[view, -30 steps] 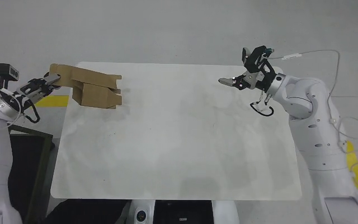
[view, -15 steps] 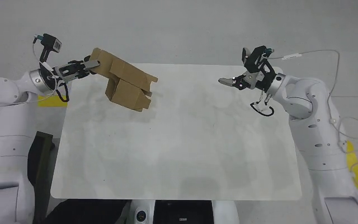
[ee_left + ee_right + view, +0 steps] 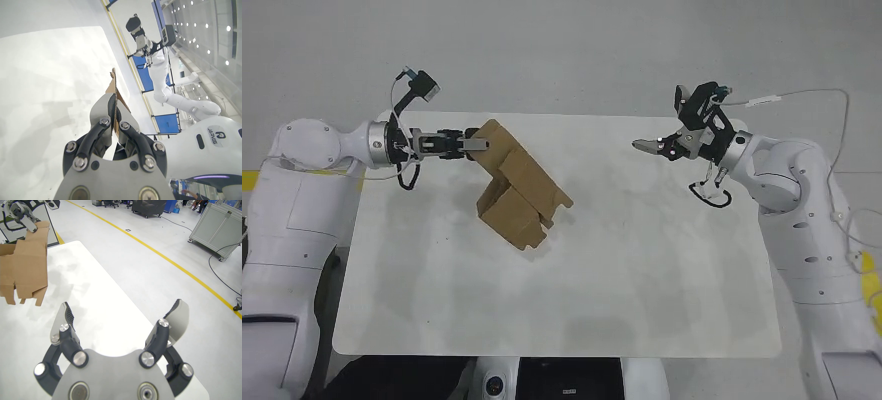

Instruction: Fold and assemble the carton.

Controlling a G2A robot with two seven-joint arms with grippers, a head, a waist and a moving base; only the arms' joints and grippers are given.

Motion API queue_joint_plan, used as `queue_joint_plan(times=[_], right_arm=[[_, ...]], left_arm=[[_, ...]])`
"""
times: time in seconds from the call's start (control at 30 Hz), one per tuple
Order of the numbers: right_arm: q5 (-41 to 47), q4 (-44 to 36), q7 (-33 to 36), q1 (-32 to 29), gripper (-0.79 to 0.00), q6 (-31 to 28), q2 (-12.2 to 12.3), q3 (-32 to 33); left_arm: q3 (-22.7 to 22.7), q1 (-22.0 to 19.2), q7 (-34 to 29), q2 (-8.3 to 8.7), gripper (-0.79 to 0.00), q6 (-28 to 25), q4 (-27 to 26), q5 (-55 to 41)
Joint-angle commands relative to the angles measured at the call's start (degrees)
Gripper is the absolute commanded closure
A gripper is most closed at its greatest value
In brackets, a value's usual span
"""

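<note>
— Where is the carton (image 3: pixel 517 200) found?
— It is held above the worktop (image 3: pixel 642 290), left of middle, its upper edge clamped by the left gripper (image 3: pixel 478 143).
— And the right gripper (image 3: pixel 644 146)?
— Spread apart, nothing held, at the far right edge.

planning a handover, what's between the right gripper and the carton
Bare table, seen in the top view: nothing lies between the right gripper and the carton.

No legible labels (carton (image 3: pixel 522 195) seemingly plain).
</note>
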Motion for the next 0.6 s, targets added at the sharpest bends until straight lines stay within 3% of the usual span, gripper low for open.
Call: queue_joint_plan(times=[0.0,0.3,0.57], right_arm=[[0.0,0.0,0.0,0.0,-0.785,0.0,0.0,0.0],[0.0,0.0,0.0,0.0,-0.785,0.0,0.0,0.0],[0.0,0.0,0.0,0.0,-0.785,0.0,0.0,0.0]], left_arm=[[1.7,-0.1,0.1,-0.05,0.000,-0.1,-1.5,-0.6],[8.7,-1.6,1.7,-0.03,0.000,-1.7,-4.2,-1.7],[8.7,-1.6,1.7,-0.03,0.000,-1.7,-4.2,-1.7]])
